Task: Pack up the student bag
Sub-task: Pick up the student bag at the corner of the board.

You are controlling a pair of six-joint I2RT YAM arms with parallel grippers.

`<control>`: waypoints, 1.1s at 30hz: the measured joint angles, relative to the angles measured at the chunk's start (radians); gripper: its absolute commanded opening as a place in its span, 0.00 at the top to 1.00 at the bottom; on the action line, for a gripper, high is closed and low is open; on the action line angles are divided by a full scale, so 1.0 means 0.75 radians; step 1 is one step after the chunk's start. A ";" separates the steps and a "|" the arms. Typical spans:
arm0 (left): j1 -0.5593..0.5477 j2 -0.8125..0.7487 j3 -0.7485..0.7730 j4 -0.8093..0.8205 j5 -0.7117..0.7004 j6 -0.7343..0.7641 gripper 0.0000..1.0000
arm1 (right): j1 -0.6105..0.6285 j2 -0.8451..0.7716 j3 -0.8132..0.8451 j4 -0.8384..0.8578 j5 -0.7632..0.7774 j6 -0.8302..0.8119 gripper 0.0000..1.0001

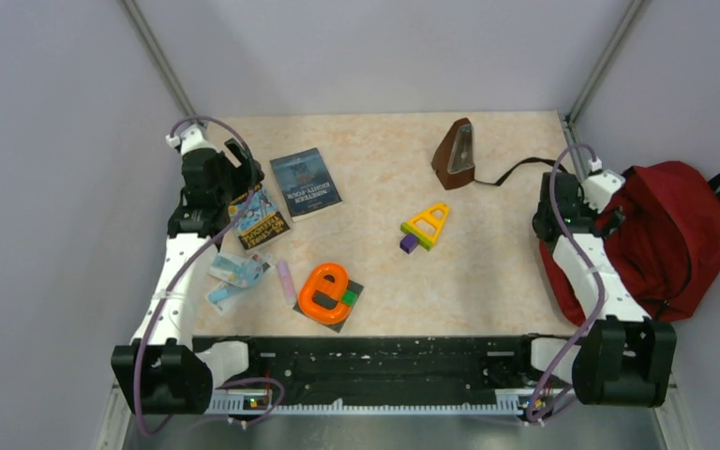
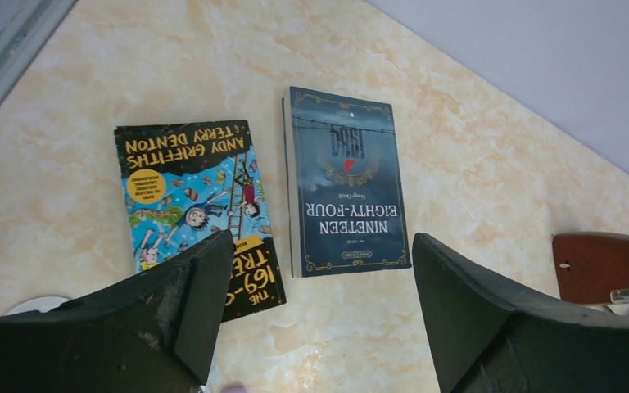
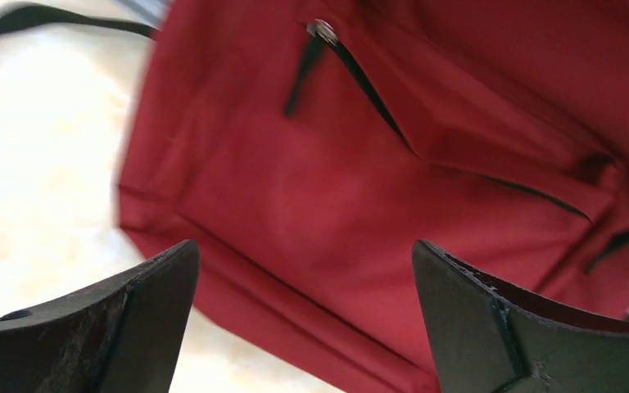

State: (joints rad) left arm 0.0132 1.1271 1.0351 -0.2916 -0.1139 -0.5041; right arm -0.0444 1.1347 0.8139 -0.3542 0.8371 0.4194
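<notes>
The dark red student bag (image 1: 670, 234) lies at the table's right edge, zippers shut, one black strap trailing left. My right gripper (image 1: 609, 220) hovers over its left side, open and empty; in the right wrist view the red fabric (image 3: 360, 188) fills the frame between the spread fingers. My left gripper (image 1: 244, 173) is open and empty at the far left, above two books: a dark blue "Nineteen Eighty-Four" (image 2: 346, 180) and a colourful cartoon-cover book (image 2: 196, 205). Both lie flat, side by side.
A brown pyramid metronome (image 1: 456, 155) stands at the back. A yellow-purple toy triangle (image 1: 425, 228) lies mid-table. An orange letter "e" (image 1: 324, 292) on a dark card, a pink tube (image 1: 286, 279) and blue-white packets (image 1: 236, 277) lie front left.
</notes>
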 measured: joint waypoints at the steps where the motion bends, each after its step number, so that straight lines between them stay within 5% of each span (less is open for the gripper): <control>1: 0.000 0.013 0.000 0.010 0.015 -0.008 0.15 | 0.000 0.032 0.000 -0.046 0.041 0.037 0.01; 10: 0.000 0.109 0.003 0.030 0.070 -0.026 0.15 | -0.174 0.197 -0.004 -0.115 0.166 0.153 0.01; 22: 0.000 0.110 0.009 0.096 0.097 -0.136 0.15 | -0.241 0.333 -0.013 0.360 0.113 -0.201 0.01; 33: 0.000 0.118 0.009 0.131 0.097 -0.169 0.15 | -0.402 0.572 0.122 0.568 -0.078 -0.408 0.01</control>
State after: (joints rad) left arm 0.0132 1.2156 1.0420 -0.1932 -0.0414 -0.6308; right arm -0.3462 1.5639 0.9051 0.0715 0.7788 0.1135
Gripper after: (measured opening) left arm 0.845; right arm 0.987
